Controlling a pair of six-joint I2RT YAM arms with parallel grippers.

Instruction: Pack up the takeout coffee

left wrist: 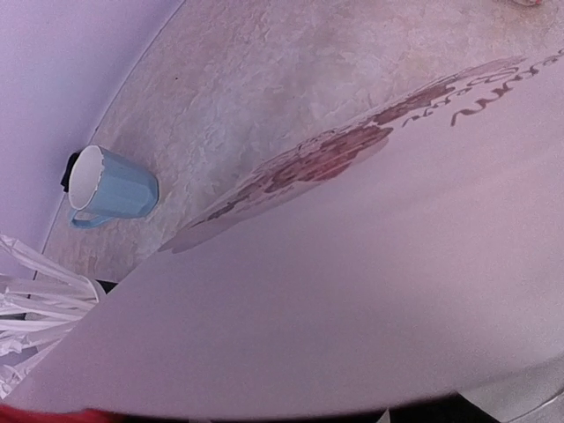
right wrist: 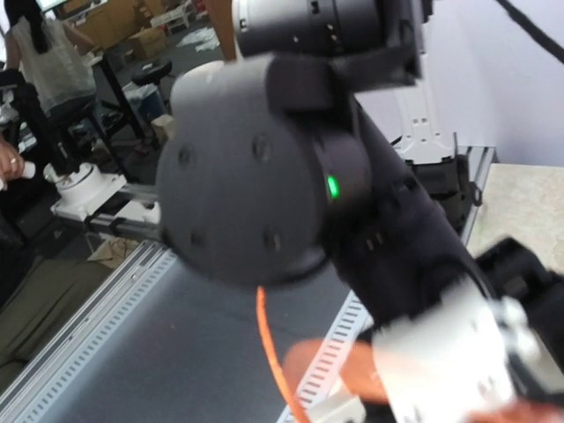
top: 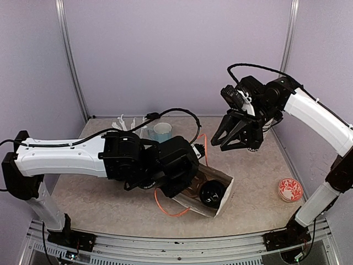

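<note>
Currently one takeout coffee cup, black lid showing, sits inside the paper bag standing open on the desk. The left fingers are hidden from view, so their grip can't be told, and the raised right fingers are empty.

Bag: I see a pale paper bag filling most of the view, with reddish-brown print along its top.
Mug: a light blue mug sits by the counter's wall edge.
Sticks: white sticks are partly hidden behind the bag.
Counter: the mottled beige counter.
</note>
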